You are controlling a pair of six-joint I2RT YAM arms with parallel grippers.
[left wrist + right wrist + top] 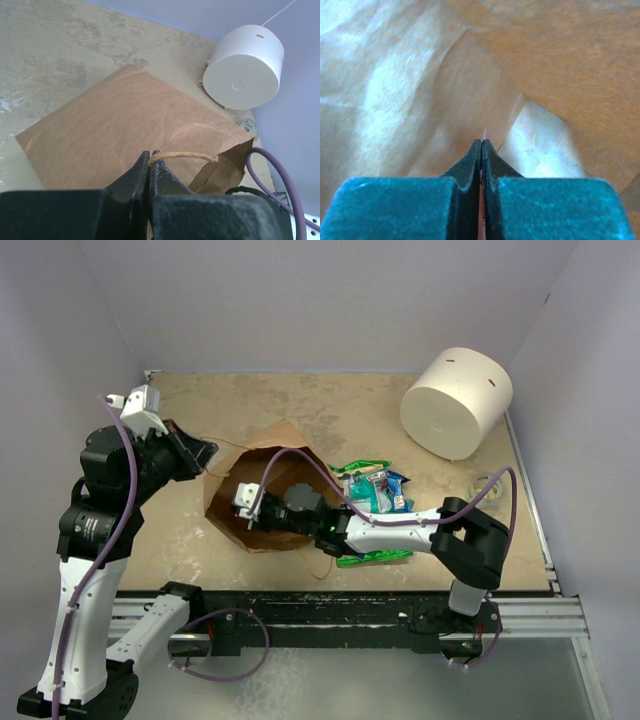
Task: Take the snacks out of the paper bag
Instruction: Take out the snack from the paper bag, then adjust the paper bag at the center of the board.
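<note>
The brown paper bag (232,512) lies in the middle of the table with its mouth held open. My left gripper (150,154) is shut on the bag's thin tan loop handle (185,155) and also shows in the top view (203,456) at the bag's upper left. My right arm reaches into the bag mouth; its fingers are hidden there in the top view. Inside the bag, my right gripper (481,143) is shut on a thin red-pink packet (484,133). Green (362,469), blue-and-white (386,490) and another green packet (378,558) lie on the table right of the bag.
A big white cylinder (457,400) lies at the back right, also in the left wrist view (244,67). A small ring-shaped object (487,483) lies near the right wall. The right arm's link (470,540) crosses above the packets.
</note>
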